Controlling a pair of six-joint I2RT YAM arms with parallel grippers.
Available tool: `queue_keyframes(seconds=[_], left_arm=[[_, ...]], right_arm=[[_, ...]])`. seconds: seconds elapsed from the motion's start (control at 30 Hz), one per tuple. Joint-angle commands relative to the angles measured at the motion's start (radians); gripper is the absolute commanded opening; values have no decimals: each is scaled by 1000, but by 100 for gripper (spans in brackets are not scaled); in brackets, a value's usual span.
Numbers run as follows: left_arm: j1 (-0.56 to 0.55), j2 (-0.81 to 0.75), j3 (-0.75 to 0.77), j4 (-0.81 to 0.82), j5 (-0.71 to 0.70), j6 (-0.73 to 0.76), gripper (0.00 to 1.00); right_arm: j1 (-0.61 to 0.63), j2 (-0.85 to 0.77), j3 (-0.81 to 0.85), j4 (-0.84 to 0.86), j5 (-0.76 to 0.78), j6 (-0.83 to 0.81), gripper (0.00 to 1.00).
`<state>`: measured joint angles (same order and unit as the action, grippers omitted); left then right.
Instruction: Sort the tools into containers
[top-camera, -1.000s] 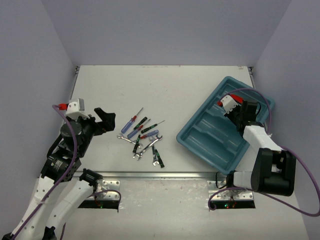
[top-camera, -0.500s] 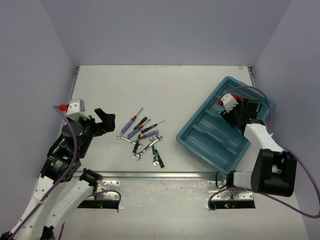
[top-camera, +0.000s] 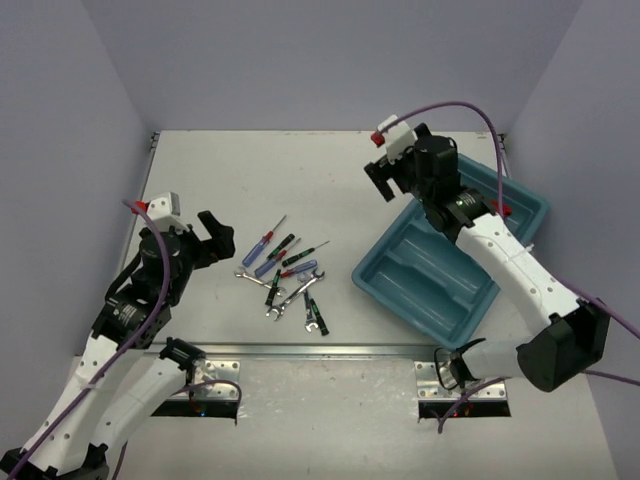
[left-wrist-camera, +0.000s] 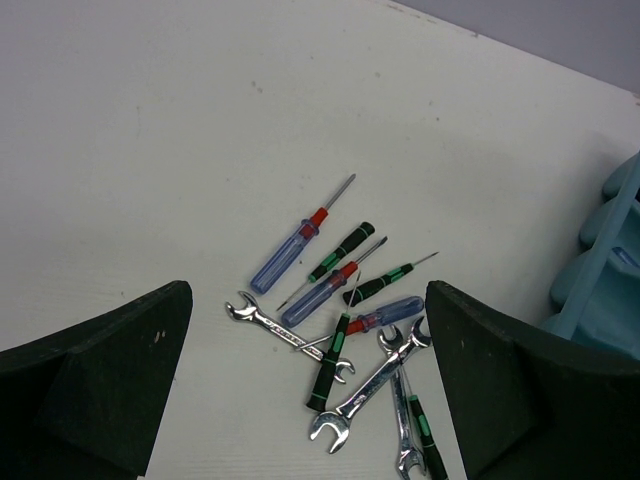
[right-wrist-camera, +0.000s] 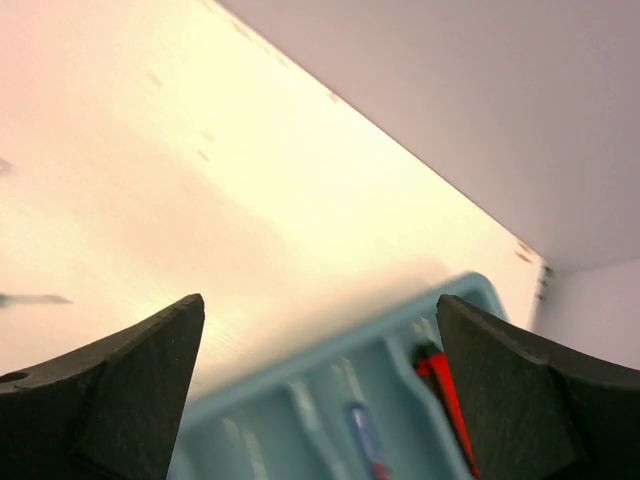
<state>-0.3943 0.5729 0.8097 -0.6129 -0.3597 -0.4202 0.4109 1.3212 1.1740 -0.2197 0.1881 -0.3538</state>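
The tools (top-camera: 285, 270) lie in a loose pile on the white table: blue-handled screwdrivers (left-wrist-camera: 290, 255), thin black-and-green ones (left-wrist-camera: 330, 360) and silver wrenches (left-wrist-camera: 372, 385). My left gripper (top-camera: 222, 242) hovers open just left of the pile, which shows between its fingers (left-wrist-camera: 90, 390). The teal container tray (top-camera: 430, 280) sits at the right, angled. My right gripper (top-camera: 383, 180) is open and empty, raised over the tray's far left corner. The right wrist view is blurred; it shows the tray (right-wrist-camera: 300, 400) with a red-handled tool (right-wrist-camera: 445, 385) and a blue-handled one (right-wrist-camera: 365, 435) inside.
Purple walls close in the table on three sides. A metal rail (top-camera: 330, 350) runs along the near edge by the arm bases. The right arm's purple cable (top-camera: 470, 108) loops above the tray. A red tool (top-camera: 500, 207) lies in the tray's far compartment.
My right gripper opened inside the tray, then lifted out and swung left and farther back. The left arm shifted only slightly.
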Motion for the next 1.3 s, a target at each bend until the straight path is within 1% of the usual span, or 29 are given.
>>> queue_keyframes(seconds=[0.0, 0.03, 0.07, 0.1, 0.13, 0.2, 0.27, 0.3, 0.33, 0.4, 0.43, 0.5, 0.57, 0.7, 0.8, 0.9, 0.97, 1.03, 1.07, 1.13, 1.2, 1.23, 1.27], left_arm=[[-8, 37, 20, 29, -18, -4, 100], [-8, 54, 20, 29, -19, -5, 100], [-8, 70, 20, 30, -19, -4, 100], [-7, 84, 20, 33, -13, -2, 100], [-3, 99, 20, 38, 3, 2, 100], [9, 136, 22, 45, 39, 14, 100], [25, 166, 23, 47, 62, 19, 100], [32, 181, 25, 47, 69, 22, 100], [40, 196, 27, 46, 74, 24, 100], [63, 240, 29, 50, 102, 34, 100], [65, 250, 29, 51, 106, 35, 100], [73, 277, 29, 54, 120, 41, 100], [92, 303, 29, 58, 145, 47, 100], [122, 340, 31, 64, 183, 58, 100], [149, 367, 29, 75, 232, 71, 100], [156, 387, 29, 76, 261, 80, 100], [156, 387, 28, 78, 272, 81, 100], [156, 386, 27, 78, 267, 81, 100], [156, 385, 26, 78, 266, 81, 100], [156, 386, 26, 79, 263, 81, 100], [156, 387, 28, 78, 249, 81, 100], [156, 393, 31, 75, 241, 80, 100], [156, 395, 32, 69, 221, 77, 100]], right_arm=[[158, 51, 145, -183, 183, 436, 99], [207, 56, 147, -204, 128, 460, 99], [219, 53, 97, -176, 44, 465, 99], [226, 48, 50, -127, -14, 502, 99], [222, 39, 8, -68, -77, 580, 99], [206, 14, -78, 18, -306, 725, 99], [210, -32, -227, 172, -485, 815, 99], [212, -34, -236, 240, -531, 822, 99], [226, -37, -286, 273, -522, 863, 99], [268, -13, -260, 152, -308, 888, 99], [282, -6, -255, 123, -249, 884, 99], [297, -2, -258, 86, -175, 875, 99], [301, -33, -275, 62, -148, 854, 99], [301, -101, -335, 95, -148, 799, 99], [301, -130, -322, 62, -133, 782, 99], [300, -147, -308, 62, -169, 803, 99], [301, -140, -223, 43, -217, 802, 99], [300, -92, -98, -60, -219, 779, 99], [299, -62, -39, -75, -219, 769, 99], [301, 28, 125, -205, -212, 727, 99], [302, 59, 165, -251, -238, 720, 99], [304, 59, 135, -234, -243, 735, 99], [304, 44, 109, -179, -260, 743, 99]])
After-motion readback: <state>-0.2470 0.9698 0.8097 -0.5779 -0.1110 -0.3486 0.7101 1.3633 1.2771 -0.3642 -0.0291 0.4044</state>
